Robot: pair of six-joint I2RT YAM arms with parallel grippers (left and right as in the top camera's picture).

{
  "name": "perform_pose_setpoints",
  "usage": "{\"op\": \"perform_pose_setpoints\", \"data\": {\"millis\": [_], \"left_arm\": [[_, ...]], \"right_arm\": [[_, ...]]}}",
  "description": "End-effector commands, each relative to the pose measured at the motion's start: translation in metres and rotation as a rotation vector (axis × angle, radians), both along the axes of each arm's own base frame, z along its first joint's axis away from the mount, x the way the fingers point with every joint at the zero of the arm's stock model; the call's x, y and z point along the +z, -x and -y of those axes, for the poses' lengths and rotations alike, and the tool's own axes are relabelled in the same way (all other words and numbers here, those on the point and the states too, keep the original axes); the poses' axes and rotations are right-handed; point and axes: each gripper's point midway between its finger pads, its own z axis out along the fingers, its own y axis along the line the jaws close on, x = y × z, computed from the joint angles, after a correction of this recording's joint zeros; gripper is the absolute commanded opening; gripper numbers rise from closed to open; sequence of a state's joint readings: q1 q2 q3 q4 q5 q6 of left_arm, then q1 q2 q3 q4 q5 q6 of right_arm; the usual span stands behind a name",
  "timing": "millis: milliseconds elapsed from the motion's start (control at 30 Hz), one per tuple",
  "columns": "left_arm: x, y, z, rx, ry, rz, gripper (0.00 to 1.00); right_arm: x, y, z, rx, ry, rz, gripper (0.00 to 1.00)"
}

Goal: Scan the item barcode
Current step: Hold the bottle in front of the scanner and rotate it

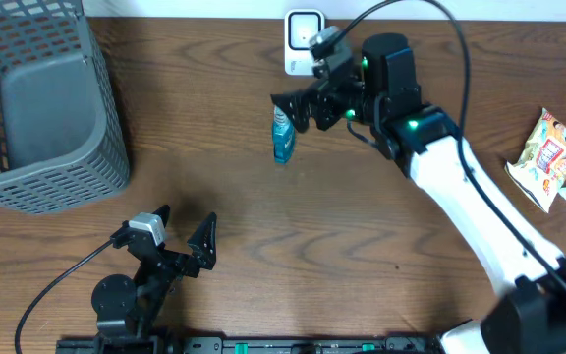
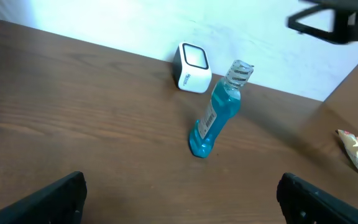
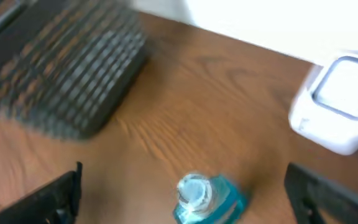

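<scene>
- Bottle point(image 2: 215, 118): clear, blue liquid, base on the table point(image 1: 263, 226), standing upright. Nothing touches it in the left wrist view.
- Writing: a white strip label with barcode lines runs along the bottle's side, facing the left wrist camera. There is dark print on the neck seal, too small to read. The snack packets point(image 1: 550, 147) at the right edge have red and yellow print, not legible.
- Scanner point(image 1: 304, 41): small white box with a dark-rimmed window, no readable marking. It stands near the far table edge, against the white wall and just behind the bottle.
- Right gripper point(image 1: 298, 110): jaws spread wide, holding nothing. In the right wrist view the fingers point(image 3: 61, 196) sit at the frame's two sides, with the bottle cap between and clear of both.
- Left gripper point(image 1: 183, 228): jaws wide, empty, low near the front edge and well apart from the bottle.
- Basket point(image 1: 37, 108): grey mesh, at the far left corner.
- Room: bare wood lies between basket and bottle, and between bottle and left gripper. The scanner is close to the bottle on the far side.
</scene>
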State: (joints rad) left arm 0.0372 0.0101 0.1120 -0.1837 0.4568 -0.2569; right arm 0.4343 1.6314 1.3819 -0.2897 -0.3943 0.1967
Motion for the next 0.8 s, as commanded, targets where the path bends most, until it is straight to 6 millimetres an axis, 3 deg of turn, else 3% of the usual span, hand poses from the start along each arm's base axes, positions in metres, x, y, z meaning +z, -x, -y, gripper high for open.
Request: {"op": "perform_pose_setpoints", "data": {"millis": [0, 100, 300, 633, 767], "left_arm": [[0.006, 0.001, 0.0, 0.0, -0.013, 0.021, 0.98], [0.006, 0.001, 0.0, 0.0, -0.013, 0.021, 0.98], [0.006, 0.001, 0.0, 0.0, -0.013, 0.021, 0.98], [0.006, 0.001, 0.0, 0.0, -0.013, 0.021, 0.98], [0.006, 0.001, 0.0, 0.0, -0.013, 0.021, 0.98]], "right_arm": [[-0.018, -0.017, 0.031, -0.506, -0.123, -0.244, 0.97], [-0.037, -0.017, 0.031, -0.662, -0.086, -0.247, 0.97], [-0.069, -0.015, -0.007, -0.704, 0.004, -0.167, 0.99], [-0.117, -0.03, -0.011, -0.769, 0.051, -0.168, 0.99], [-0.14, -0.032, -0.022, -0.736, 0.06, -0.204, 0.99]]}}
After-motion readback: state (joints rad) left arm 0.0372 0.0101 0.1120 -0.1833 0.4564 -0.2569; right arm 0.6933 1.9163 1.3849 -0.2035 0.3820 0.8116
